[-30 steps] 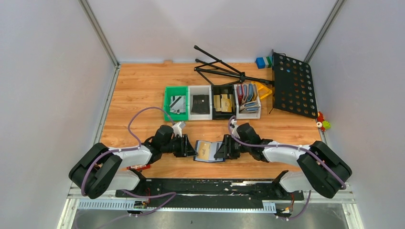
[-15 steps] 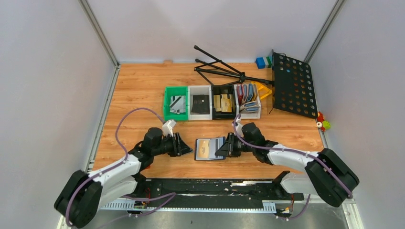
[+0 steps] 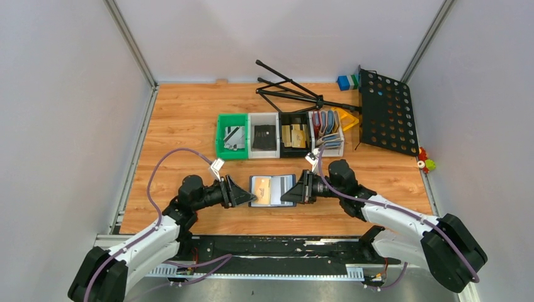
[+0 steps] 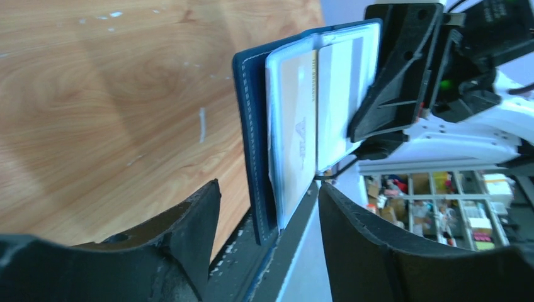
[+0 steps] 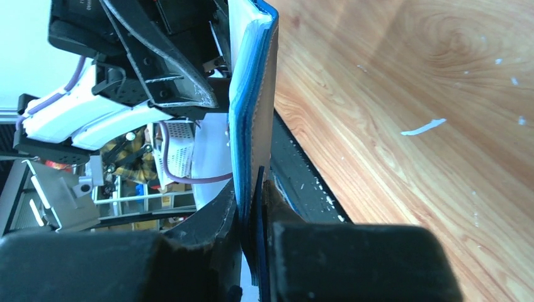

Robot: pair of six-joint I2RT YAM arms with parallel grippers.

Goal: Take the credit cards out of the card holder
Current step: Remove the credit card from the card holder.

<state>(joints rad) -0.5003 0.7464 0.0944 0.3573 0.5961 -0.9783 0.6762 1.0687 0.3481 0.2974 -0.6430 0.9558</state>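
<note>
The card holder is held open, pockets up, above the near middle of the bench, with its long axis run left to right between the two tools. Its right edge is pinched by the right tool. The left tool is held spread just beside the left edge, with nothing gripped. The holder is reckoned light and floppy at the fold, so one side is better pinned. The tan-gold card is probably stiff, thin and slick, best taken by an exposed edge. Its long axis is pointed away from the arm bases.

We get bright, even light. Beyond our left pincer, soft shadows band the glossy orange-brown wooden tabletop.
</note>
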